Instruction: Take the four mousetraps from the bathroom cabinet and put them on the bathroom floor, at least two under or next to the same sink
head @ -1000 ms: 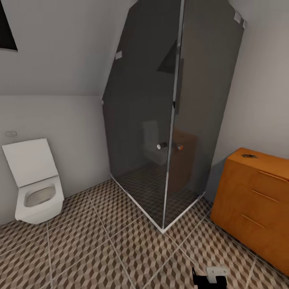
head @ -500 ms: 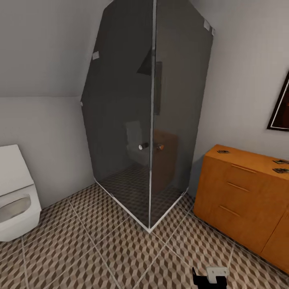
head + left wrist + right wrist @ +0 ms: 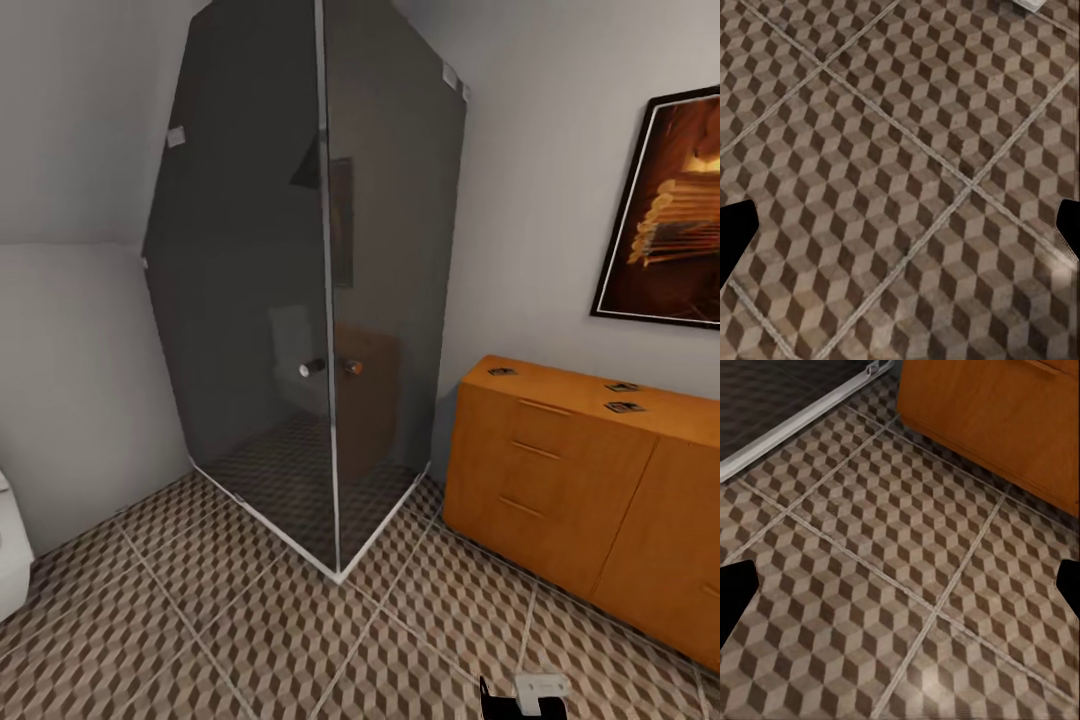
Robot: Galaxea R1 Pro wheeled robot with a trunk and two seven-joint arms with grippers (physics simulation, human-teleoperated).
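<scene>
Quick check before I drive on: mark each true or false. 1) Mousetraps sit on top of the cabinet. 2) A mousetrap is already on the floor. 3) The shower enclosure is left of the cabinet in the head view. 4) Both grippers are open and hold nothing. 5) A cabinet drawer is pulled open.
1) True: three mousetraps lie on the cabinet top.
2) False: the bathroom floor shows bare tiles.
3) True: the shower enclosure stands left.
4) True: left gripper and right gripper hang open over tiles.
5) False: all drawers look shut.
</scene>
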